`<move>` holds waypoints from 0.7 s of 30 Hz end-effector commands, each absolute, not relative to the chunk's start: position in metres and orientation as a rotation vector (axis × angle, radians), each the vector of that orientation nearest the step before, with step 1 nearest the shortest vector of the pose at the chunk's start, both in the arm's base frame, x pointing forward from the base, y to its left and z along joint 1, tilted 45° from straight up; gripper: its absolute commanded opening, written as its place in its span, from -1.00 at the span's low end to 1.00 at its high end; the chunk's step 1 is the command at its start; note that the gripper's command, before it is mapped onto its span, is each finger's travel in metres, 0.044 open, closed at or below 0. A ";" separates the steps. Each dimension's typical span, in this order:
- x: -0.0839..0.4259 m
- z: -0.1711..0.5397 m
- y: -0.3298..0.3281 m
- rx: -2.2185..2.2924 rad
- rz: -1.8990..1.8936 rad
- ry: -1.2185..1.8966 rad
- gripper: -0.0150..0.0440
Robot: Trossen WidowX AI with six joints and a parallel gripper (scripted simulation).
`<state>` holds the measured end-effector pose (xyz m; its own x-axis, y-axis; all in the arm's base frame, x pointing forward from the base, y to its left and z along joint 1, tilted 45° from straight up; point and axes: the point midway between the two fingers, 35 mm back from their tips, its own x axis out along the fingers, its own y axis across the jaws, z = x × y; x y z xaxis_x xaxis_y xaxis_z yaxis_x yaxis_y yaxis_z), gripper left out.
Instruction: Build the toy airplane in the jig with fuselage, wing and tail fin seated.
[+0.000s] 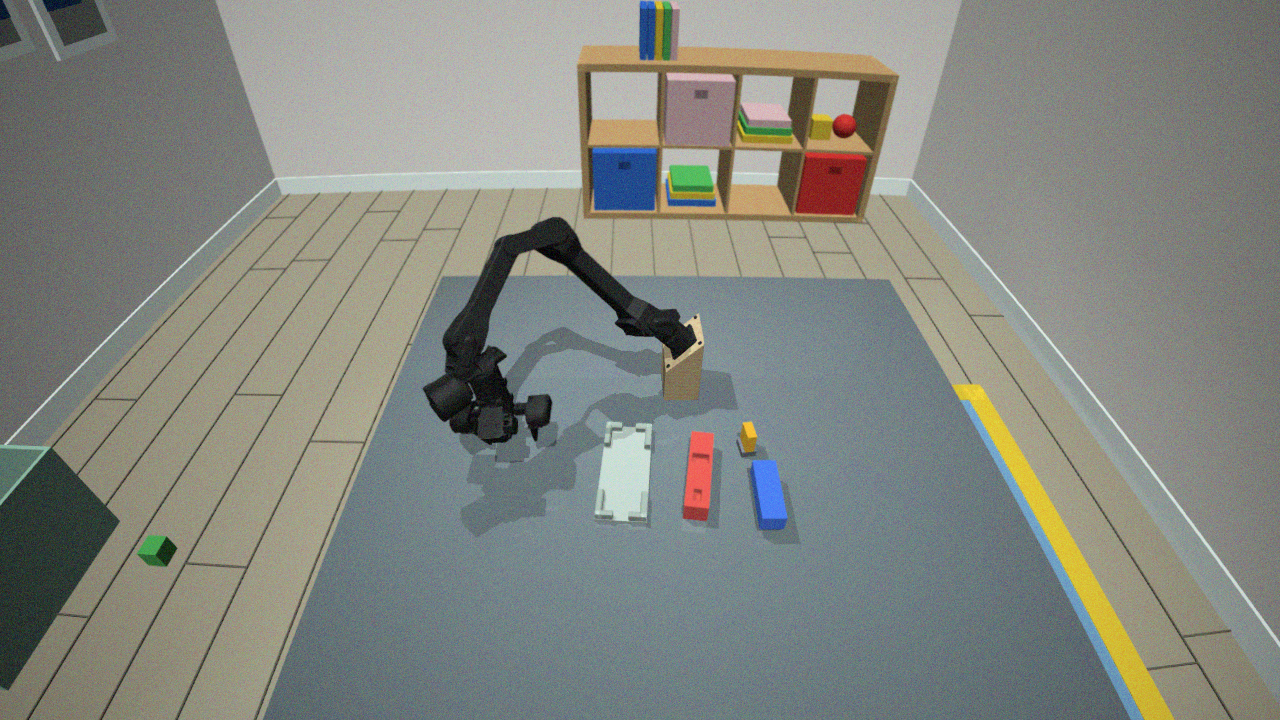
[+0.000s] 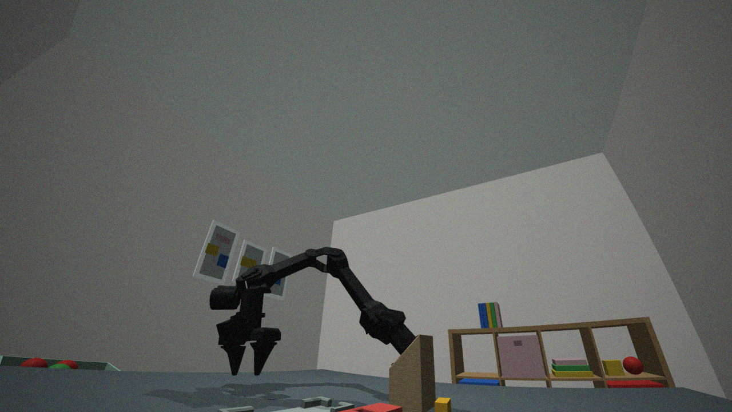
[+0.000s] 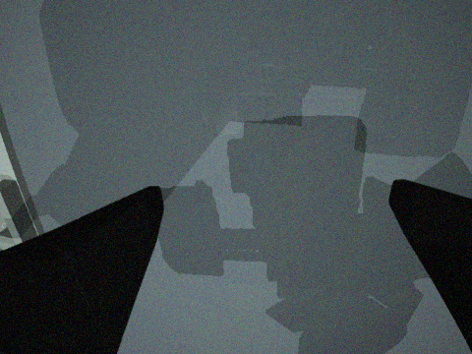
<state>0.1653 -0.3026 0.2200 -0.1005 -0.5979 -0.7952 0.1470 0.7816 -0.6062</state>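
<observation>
The pale grey-green cradle (image 1: 623, 474) lies on the mat with raised corner brackets and nothing in it. The red fuselage (image 1: 697, 488) (image 2: 376, 407) lies just right of it, its two sockets facing up. The blue wing (image 1: 769, 494) lies on the mat farther right. The small orange tail fin (image 1: 749, 436) (image 2: 442, 404) stands behind the wing. My gripper (image 2: 245, 373) (image 3: 278, 194) is open and empty, pointing down above the mat, left of the cradle. Its fingertips are mostly hidden in the top view. The cradle's edge shows at the wrist view's far left.
The arm rises from a wooden pedestal (image 1: 682, 376) (image 2: 412, 379) behind the cradle and fuselage. A dark green bin (image 1: 44, 555) and a green cube (image 1: 157, 550) are at the far left. A shelf (image 1: 733, 60) stands at the back wall. A yellow and blue strip (image 1: 1047, 501) runs along the right.
</observation>
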 end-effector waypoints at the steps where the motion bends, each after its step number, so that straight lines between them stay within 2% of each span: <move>1: 0.209 0.190 -0.272 -0.340 -0.621 1.551 1.00; 6: 0.261 0.144 -0.214 -0.310 -0.597 1.558 1.00; 11: 0.290 0.100 -0.146 -0.305 -0.621 1.566 1.00; 21: 0.284 0.028 -0.014 -0.365 -0.798 1.475 1.00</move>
<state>0.2952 -0.0526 0.0475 -0.1139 -0.6098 -0.7843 0.2259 0.7529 -0.6181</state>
